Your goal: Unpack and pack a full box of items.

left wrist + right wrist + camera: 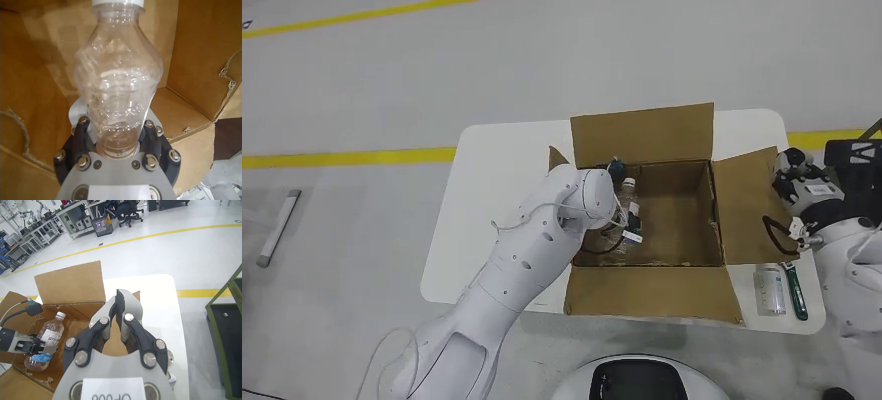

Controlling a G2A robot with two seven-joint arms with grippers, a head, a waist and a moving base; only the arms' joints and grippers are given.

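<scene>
An open cardboard box [672, 135] stands on the white table [497, 190]. My left gripper [117, 130] is shut on a clear plastic bottle [118, 75] with a white cap, holding it inside the box near its left wall. From the right wrist view the bottle [48, 336] is on its side with a white and blue label, the left gripper [42, 347] clamped on its lower half. My right gripper [118, 306] is shut with nothing in it, off the box's right flap [752, 205], above the table's right edge.
A small clear pack [770, 290] and a green-handled tool [795, 290] lie on the table right of the box. A dark green cart [225, 321] stands beside the table. The box's front flap [652, 295] hangs over the near edge.
</scene>
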